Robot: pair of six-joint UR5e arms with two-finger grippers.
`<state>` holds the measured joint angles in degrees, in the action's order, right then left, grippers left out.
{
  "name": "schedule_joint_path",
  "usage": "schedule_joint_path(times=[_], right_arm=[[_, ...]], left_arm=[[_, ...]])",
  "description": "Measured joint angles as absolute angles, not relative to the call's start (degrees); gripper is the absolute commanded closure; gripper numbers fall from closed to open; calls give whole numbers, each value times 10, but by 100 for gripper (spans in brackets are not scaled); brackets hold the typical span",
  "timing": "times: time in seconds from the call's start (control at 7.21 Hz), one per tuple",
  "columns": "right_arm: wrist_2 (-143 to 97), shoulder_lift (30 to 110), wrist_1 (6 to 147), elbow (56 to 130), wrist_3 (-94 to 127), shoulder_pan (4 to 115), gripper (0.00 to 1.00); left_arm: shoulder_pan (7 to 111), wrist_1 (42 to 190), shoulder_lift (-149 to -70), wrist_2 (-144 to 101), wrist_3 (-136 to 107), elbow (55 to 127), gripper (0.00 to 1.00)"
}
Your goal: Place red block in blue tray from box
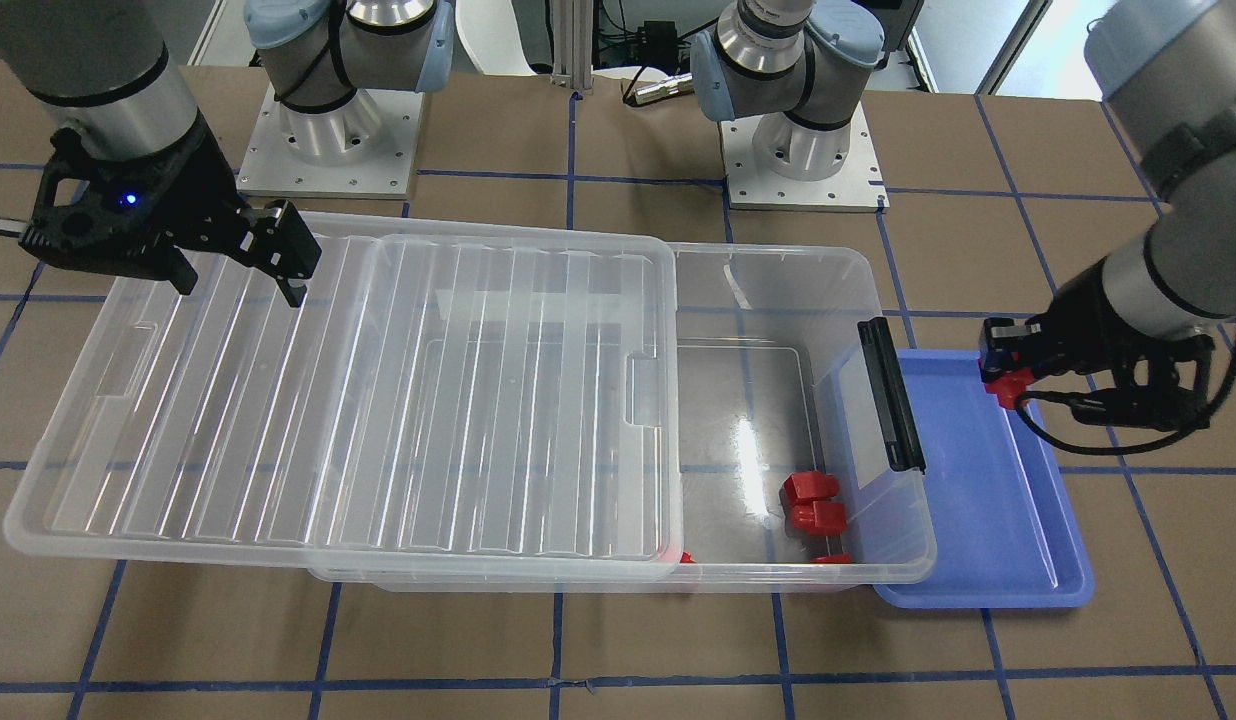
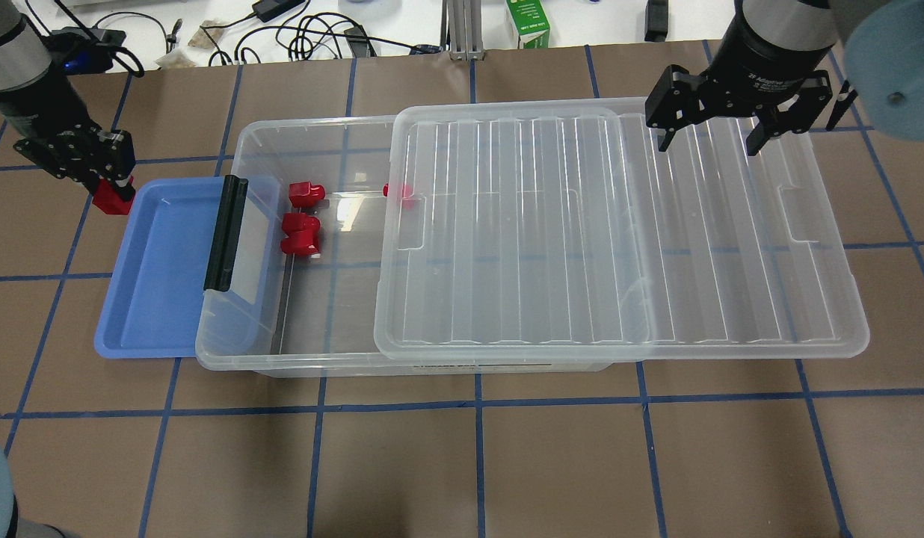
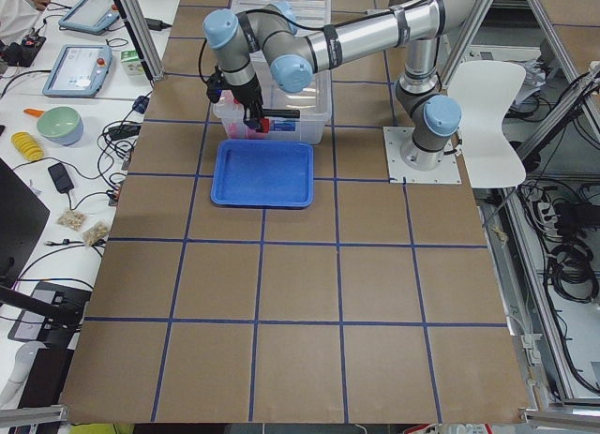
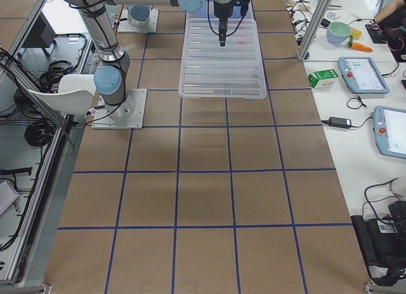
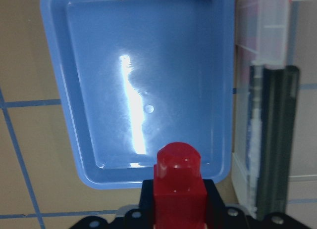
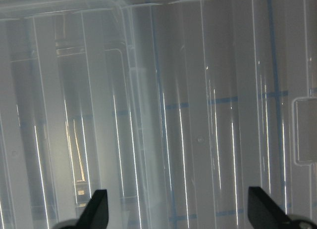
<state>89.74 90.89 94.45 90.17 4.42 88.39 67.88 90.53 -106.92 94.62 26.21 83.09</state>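
Carrying is the step in hand: upper left in the overhead view, your left gripper (image 2: 109,179) is clamped on the red block (image 2: 114,197), poised at the blue tray (image 2: 152,299)'s upper-left corner — seemingly not yet inside the rim. Next, shift right over the tray, lower, release. Room is ample up to the box (image 2: 297,359)'s black latch bar (image 2: 226,232), which overhangs the tray's right edge. Upper right, the right gripper (image 2: 707,142) hangs spread above the lid (image 2: 581,246).
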Motion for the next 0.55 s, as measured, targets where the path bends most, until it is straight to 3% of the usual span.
schedule_joint_path(times=[0.55], right_arm=[[902, 899, 946, 901, 19, 885, 0]], left_arm=[[660, 752, -1115, 946, 295, 932, 100]])
